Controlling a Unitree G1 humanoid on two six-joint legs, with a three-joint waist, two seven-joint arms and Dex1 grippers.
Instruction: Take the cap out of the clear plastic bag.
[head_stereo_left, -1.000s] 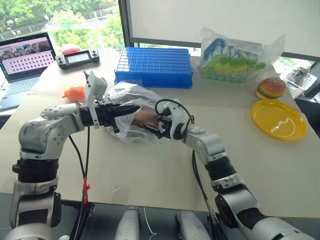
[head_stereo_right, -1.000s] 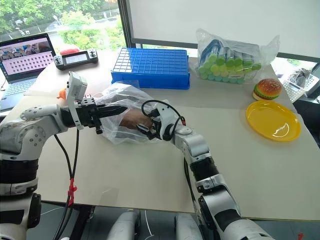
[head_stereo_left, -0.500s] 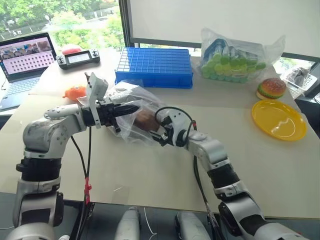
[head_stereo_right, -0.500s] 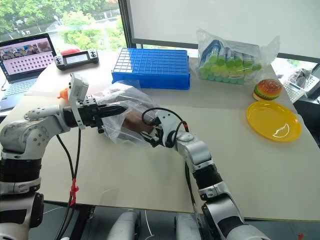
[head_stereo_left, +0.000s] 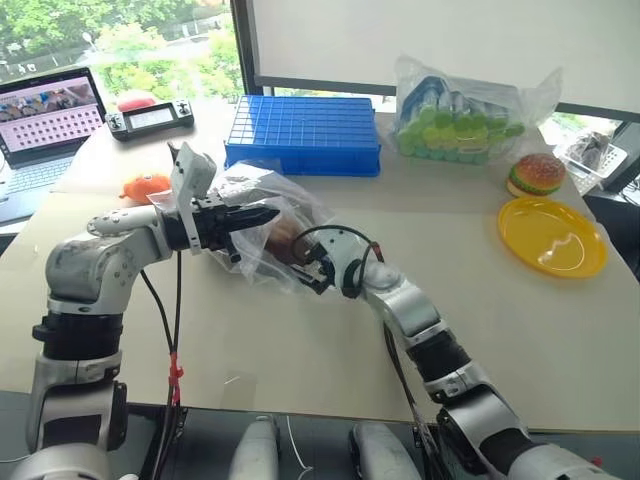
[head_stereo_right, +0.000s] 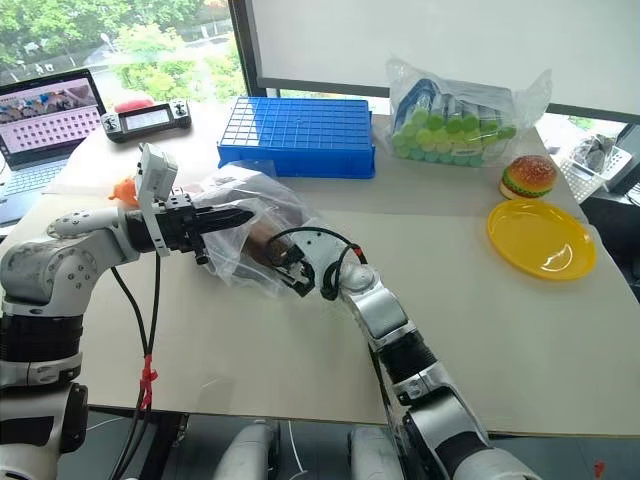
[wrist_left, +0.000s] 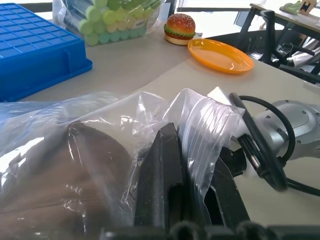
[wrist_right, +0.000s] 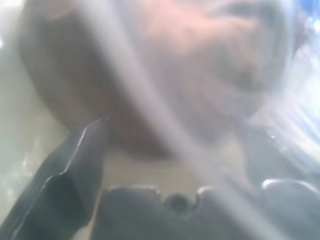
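A broad matte beige table (head_stereo_left: 560, 330) spreads across the head views, and at upper centre a rigid blue plastic crate (head_stereo_left: 302, 134) with a fine grid top lies flat. To its right, in the upper right, slumps a puffy clear bag of green and blue items (head_stereo_left: 462, 108), glossy and creased; lower down on the right lies a smooth round yellow plate (head_stereo_left: 552, 237), with a small toy burger (head_stereo_left: 537, 174) just above it. At centre left the clear plastic bag (head_stereo_left: 262, 225) is a crumpled, crinkly film bunched into a mound, its length running from upper left to lower right, its lower-right end at the right arm. Inside it, seen through the film, the cap (head_stereo_left: 283, 240) is a soft brown rounded lump near the middle of the frame; which way it faces cannot be told. The left gripper (head_stereo_left: 262, 216) reaches level from the left, its black fingers pinched together on a fold of the bag's film. The right gripper (head_stereo_left: 305, 266) comes from the lower right with its fingers spread wide at the bag, close against the cap and closed on nothing.
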